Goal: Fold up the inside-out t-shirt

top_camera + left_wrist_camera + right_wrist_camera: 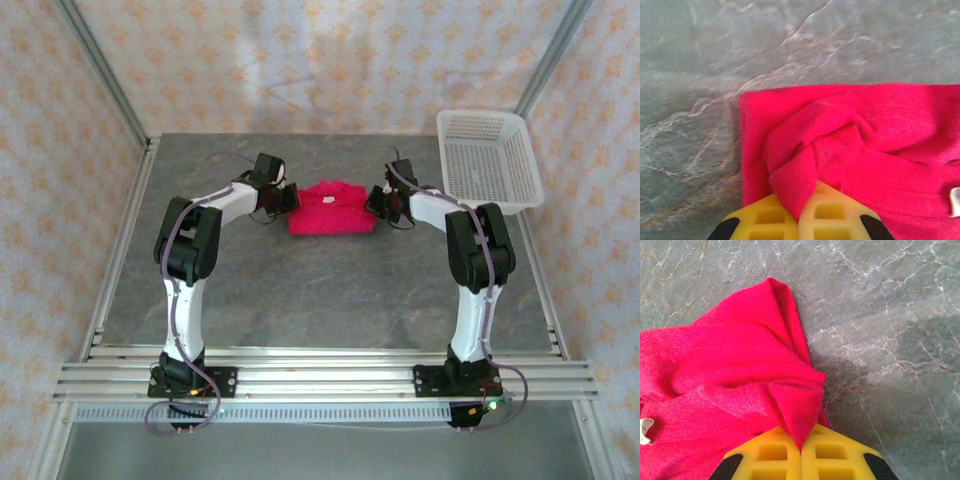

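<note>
Inside-out t-shirt (332, 208) lies bunched between left tool (799, 221) and right tool (801, 452), each clamped on a fold.

Grey, stone-veined bench (300, 290) framed by aluminium rails. A bunched red t-shirt (332, 208) lies toward its far middle; a white mesh basket (490, 155) sits at the far right corner, apparently overhanging the edge.

No readable text — none.
</note>
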You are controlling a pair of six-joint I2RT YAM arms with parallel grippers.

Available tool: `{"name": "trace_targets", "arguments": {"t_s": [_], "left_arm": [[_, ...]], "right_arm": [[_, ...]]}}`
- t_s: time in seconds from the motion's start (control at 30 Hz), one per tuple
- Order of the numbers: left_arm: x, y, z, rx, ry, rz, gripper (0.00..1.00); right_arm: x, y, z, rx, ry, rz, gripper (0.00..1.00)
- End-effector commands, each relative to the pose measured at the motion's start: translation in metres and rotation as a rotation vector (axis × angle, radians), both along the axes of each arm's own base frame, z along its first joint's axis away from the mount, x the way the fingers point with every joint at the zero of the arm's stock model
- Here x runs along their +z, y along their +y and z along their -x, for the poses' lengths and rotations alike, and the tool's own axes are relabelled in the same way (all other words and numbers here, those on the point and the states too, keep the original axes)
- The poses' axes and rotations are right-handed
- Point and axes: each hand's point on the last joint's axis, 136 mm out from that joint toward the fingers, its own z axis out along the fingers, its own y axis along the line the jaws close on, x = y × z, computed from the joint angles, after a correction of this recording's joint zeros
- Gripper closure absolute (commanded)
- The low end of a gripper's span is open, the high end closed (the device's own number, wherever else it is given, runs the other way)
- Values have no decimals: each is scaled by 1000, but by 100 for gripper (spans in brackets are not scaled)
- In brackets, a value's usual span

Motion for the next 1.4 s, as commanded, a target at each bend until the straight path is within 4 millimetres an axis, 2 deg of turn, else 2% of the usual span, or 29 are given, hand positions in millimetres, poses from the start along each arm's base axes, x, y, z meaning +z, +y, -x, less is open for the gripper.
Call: {"name": "trace_targets", "arguments": {"t_s": [0.0, 0.17, 0.2, 0.23, 0.3, 0.4, 0.5, 0.57, 0.63, 0.67, 0.77, 0.83, 0.9, 0.97, 1.07, 1.13, 1.23, 1.3, 1.37], "left_arm": [[8, 11, -5, 3, -4, -25, 100], [10, 9, -2, -6, -1, -14, 100], [13, 9, -1, -6, -3, -9, 100], [19, 7, 0, -9, -9, -5, 100], [34, 5, 3, -14, -27, -1, 91], [57, 6, 12, -16, -32, -23, 70], [77, 20, 24, 21, -18, -92, 60], [86, 34, 34, 67, 1, -148, 59], [107, 38, 44, 118, -23, -147, 59], [112, 31, 48, 136, -34, -112, 59], [118, -17, 50, 127, -66, 80, 61], [112, -48, 45, 131, -62, 179, 65], [101, -65, 37, 153, -42, 243, 68], [79, -71, 28, 185, -13, 273, 70], [38, -56, 27, 254, 46, 187, 73], [2, -31, 42, 314, 134, 70, 77], [-31, -3, 61, 374, 194, 13, 78], [-36, 5, 68, 380, 203, 2, 78], [-31, 7, 70, 366, 196, -19, 78]], "right_arm": [[6, -8, -9, -15, 1, 47, 100], [17, -1, -15, -9, -1, 19, 99], [20, 1, -15, -4, 6, 3, 92], [25, 3, -13, 0, 15, -10, 82], [37, 2, -7, -13, 25, -12, 64], [60, -10, 9, -54, 33, 16, 55], [77, -22, 27, -84, 25, 58, 56], [85, -23, 41, -82, 19, 55, 64], [91, -11, 52, -75, 8, 10, 74], [92, -2, 56, -68, 3, -22, 77], [86, 31, 54, -64, 5, -128, 84], [75, 44, 42, -100, 34, -162, 91], [67, 47, 29, -160, 52, -198, 95], [58, 51, 18, -217, 54, -228, 98], [27, 52, 2, -286, 77, -223, 100], [-8, 50, -1, -304, 135, -187, 100], [-47, 56, 4, -255, 245, -178, 100], [-51, 55, 12, -227, 269, -154, 100], [-40, 52, 16, -214, 252, -151, 100]]}}
